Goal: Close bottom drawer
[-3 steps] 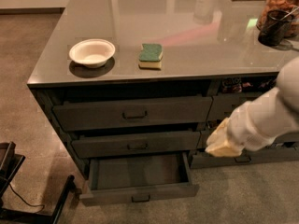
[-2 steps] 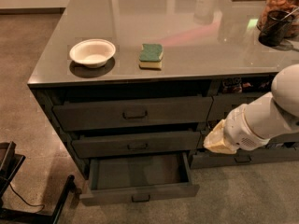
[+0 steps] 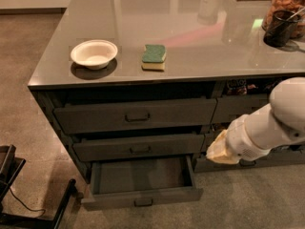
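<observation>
The bottom drawer [image 3: 143, 175], a wide dark grey drawer with a slim front panel and a bare grey inside, stands pulled well out of the cabinet, below and to the left of the gripper. In my judgement it is a stiff, rigid box on runners. It is empty and so light, and should slide in under a steady push. Nothing about it looks fragile. The best place to press is the flat front panel, near the small dark rectangular pull handle [image 3: 143, 202] at its middle, so the drawer runs straight and does not skew.

The cream-tipped gripper [image 3: 220, 149], at the end of a white arm, hangs near the drawer's right rear corner, apart from it. It is shut.

Left of the gripper, 2 taller-fronted dark grey drawers, a top drawer [image 3: 136, 116] and a middle drawer [image 3: 138, 148], look pushed in above the open one. Higher and further left, on the glossy grey countertop [image 3: 190, 66], rest a round white bowl [image 3: 94, 54] and a green and yellow sponge [image 3: 154, 57].
</observation>
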`<state>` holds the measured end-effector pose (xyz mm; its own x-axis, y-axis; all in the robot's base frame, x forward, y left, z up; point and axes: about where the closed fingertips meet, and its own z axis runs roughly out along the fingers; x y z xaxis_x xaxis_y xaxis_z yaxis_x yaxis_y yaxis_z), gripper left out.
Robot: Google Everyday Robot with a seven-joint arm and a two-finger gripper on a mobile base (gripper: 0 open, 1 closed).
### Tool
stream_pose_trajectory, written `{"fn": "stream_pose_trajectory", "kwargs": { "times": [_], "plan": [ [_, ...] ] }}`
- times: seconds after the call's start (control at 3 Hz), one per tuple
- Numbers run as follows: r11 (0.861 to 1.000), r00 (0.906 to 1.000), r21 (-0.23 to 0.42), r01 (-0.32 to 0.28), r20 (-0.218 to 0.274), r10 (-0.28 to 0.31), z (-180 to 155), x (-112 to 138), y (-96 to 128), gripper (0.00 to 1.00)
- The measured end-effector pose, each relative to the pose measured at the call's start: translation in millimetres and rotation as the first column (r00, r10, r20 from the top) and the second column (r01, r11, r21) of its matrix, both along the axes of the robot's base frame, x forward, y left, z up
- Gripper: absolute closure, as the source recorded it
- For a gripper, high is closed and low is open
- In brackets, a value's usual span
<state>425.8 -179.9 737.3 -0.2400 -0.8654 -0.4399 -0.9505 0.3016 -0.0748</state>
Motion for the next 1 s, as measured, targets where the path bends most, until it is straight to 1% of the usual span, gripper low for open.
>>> {"fn": "stream_pose_trajectory", "kwargs": {
  "times": [0.33, 0.67, 1.0],
  "plan": [
    [0.998, 0.9987, 0.024, -0.050, -0.012, 0.050, -71.0, -13.3, 7.0, 1.00],
    [0.992, 0.9962, 0.092, -0.087, 0.006, 0.086, -155.5, -7.6, 25.5, 1.00],
    [0.991, 0.9982, 0.127, -0.052, 0.036, 0.047, -232.4, 27.8, 31.0, 1.00]
  ]
}}
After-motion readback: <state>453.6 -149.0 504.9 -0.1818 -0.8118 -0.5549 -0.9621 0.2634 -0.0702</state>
